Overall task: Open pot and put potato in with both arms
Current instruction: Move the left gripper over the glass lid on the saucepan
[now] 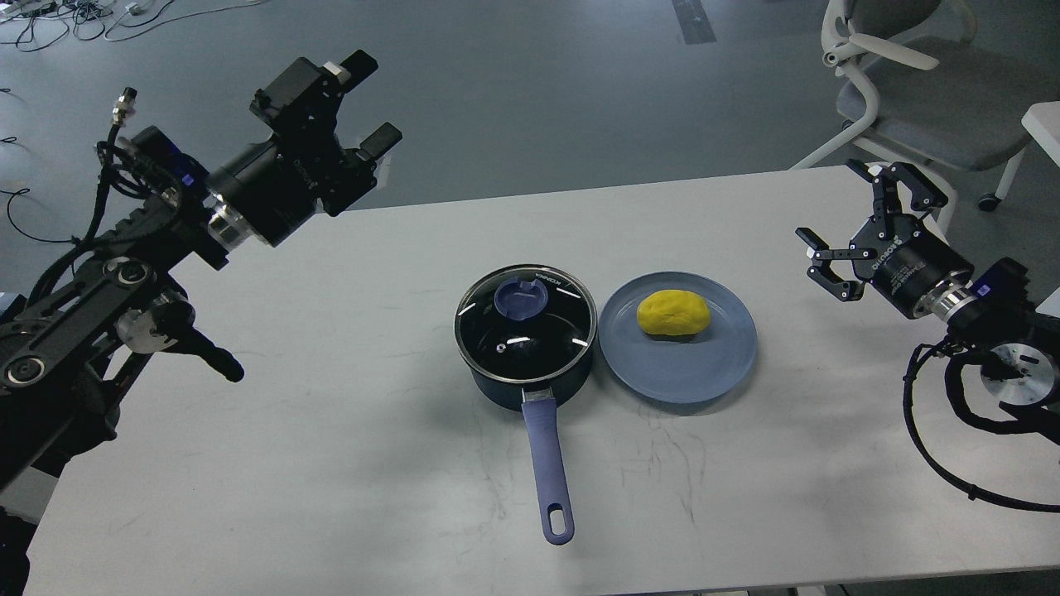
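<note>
The dark navy pot stands mid-table with its periwinkle handle pointing toward me. A glass lid with a blue knob covers it. The yellow potato lies on a blue-grey plate just right of the pot. My left gripper is open and empty, raised high over the table's far left edge, well left of the pot. My right gripper is open and empty above the table's right side, right of the plate.
The white table carries only the pot and plate. A grey office chair stands behind the far right corner. Cables lie on the floor at far left. A white surface edge shows at the right.
</note>
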Controlling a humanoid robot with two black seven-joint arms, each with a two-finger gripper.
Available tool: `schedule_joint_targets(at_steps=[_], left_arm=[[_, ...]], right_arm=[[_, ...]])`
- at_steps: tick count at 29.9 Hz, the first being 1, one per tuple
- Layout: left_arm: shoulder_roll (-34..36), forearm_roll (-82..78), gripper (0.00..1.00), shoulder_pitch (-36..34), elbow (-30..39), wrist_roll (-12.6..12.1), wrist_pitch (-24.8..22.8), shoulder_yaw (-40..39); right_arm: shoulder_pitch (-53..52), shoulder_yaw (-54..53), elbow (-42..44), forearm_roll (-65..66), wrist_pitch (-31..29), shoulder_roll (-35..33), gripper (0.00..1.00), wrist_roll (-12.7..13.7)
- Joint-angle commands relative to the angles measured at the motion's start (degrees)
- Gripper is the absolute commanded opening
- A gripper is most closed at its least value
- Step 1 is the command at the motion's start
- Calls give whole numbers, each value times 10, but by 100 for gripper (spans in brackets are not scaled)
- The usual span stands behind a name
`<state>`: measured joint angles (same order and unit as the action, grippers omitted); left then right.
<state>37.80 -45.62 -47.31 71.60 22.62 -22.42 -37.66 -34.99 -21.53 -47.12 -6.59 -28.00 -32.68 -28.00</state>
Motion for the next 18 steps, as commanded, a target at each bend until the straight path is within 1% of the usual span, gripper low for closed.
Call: schedule_joint_targets(at_steps=[1,2,4,5,6,8,10,14,18], left_arm=[[22,-141,98,-21,75,0,0,6],[22,-209,98,-21,97,-1,0,14],[21,-291,98,-23,115,0,0,28],[20,-374,98,-23,126,0,1,39],[18,-416,98,-23,129,1,1,43],[14,-553,98,-22,129,1,7,56],[11,-602,98,-21,125,1,10,61],[-18,-677,98,-24,118,-1,12,104],[-49,-725,98,-25,84,-1,13,122]], right_arm=[[2,0,0,0,0,1,100,0],[2,0,0,1,0,1,100,0],[1,0,0,2,0,2,100,0],[1,0,0,2,0,2,100,0],[0,0,0,2,0,2,100,0],[-2,0,1,2,0,3,100,0],[-3,0,1,2,0,2,100,0],[1,0,2,2,0,-2,100,0],[3,0,5,2,0,-2,100,0]])
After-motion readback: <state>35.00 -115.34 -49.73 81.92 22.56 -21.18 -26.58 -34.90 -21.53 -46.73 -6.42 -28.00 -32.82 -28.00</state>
